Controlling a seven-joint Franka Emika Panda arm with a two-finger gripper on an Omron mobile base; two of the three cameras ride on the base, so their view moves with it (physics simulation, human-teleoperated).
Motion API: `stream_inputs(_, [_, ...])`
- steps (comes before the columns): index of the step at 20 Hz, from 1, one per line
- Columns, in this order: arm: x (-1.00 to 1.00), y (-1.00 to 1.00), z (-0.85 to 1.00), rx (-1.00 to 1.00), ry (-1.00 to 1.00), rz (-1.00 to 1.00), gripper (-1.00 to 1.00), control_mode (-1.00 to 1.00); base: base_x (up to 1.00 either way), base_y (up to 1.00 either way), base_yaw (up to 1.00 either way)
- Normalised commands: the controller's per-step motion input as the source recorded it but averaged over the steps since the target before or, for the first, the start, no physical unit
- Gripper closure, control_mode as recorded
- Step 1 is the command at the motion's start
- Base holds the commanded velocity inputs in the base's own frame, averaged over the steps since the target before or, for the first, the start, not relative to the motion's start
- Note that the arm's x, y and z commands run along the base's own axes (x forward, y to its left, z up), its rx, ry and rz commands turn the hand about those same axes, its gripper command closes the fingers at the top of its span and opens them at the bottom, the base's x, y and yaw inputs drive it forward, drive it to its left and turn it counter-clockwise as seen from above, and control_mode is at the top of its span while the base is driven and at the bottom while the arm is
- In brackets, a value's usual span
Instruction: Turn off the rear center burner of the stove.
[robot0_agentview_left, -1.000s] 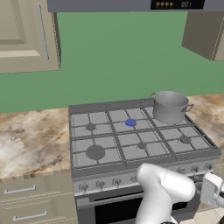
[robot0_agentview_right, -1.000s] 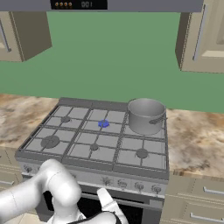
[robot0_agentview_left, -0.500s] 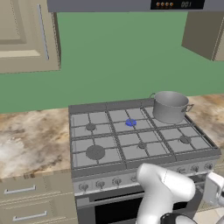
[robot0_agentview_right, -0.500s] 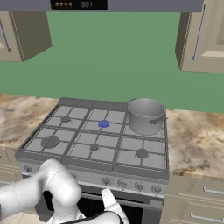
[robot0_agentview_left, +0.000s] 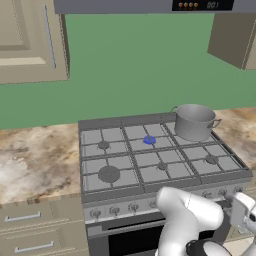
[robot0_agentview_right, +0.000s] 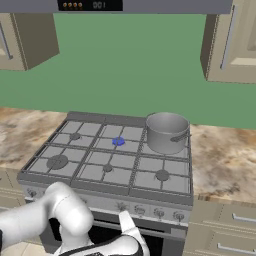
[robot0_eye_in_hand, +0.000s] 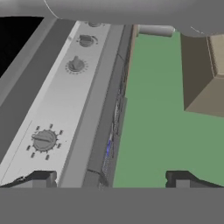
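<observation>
Rear center burner (robot0_agentview_left: 149, 140) glowing blue, back row of stove (robot0_agentview_right: 65, 192), beside pot (robot0_agentview_left: 194, 121); gripper (robot0_eye_in_hand: 109, 178) released (tips apart), low at knob panel, nearest knob (robot0_eye_in_hand: 43, 140) just up-left

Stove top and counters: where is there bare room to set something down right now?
The marble counter left of the stove is bare, and so is the counter strip to its right. On the grates, the front row and rear left corner are free. Crowded: the pot fills the rear right corner, beside the blue-glowing rear center burner.
</observation>
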Motion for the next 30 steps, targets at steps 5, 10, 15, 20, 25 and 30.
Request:
stream_inputs(5, [0.15, 0.0, 0.0, 0.0, 0.0, -0.05, -1.0, -1.0, 0.0, 0.0, 0.0])
stream_inputs(10, [0.0, 0.0, -0.03, 0.01, -0.01, -0.02, -1.0, -1.0, 0.0, 0.0, 0.0])
stream_inputs(15, [0.0, 0.0, -0.06, 0.0, -0.02, -0.01, -1.0, -1.0, 0.0, 0.0, 0.0])
stream_inputs(20, [0.03, 0.0, -0.05, 0.0, -0.02, -0.01, -1.0, -1.0, 0.0, 0.0, 0.0])
stream_inputs(25, [0.18, 0.0, -0.02, 0.0, 0.0, -0.01, -1.0, -1.0, 0.0, 0.0, 0.0])
stream_inputs(30, [0.25, 0.0, 0.0, 0.0, 0.0, -0.01, -1.0, -1.0, 0.0, 0.0, 0.0])
